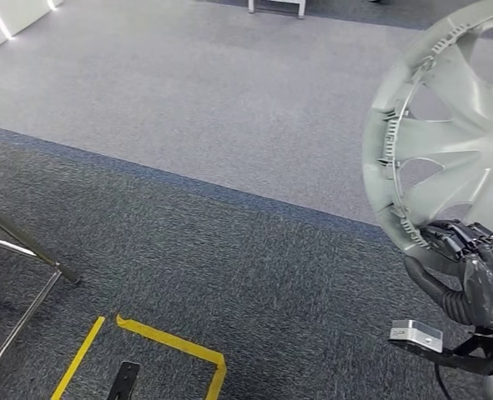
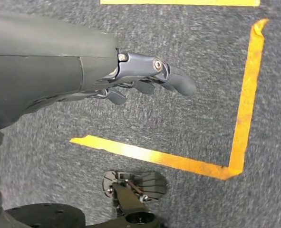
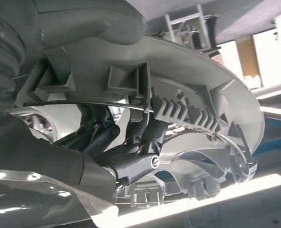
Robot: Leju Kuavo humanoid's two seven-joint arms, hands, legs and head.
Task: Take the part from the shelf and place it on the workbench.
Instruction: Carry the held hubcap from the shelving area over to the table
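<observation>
Gripping the wheel cover rim from below, right hand

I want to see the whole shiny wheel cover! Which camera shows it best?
The head view: the wheel cover shows its spokes and rim above the right hand. The right wrist view shows its ribbed rim up close.

One wheel cover, two robot hands.

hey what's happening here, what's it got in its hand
The humanoid's right hand grips a silver wheel cover by its rim, holding it up over grey carpet. The left hand hangs holding nothing above yellow floor tape. Only the legs of a workbench are in sight, and the part is not yet placed.
</observation>
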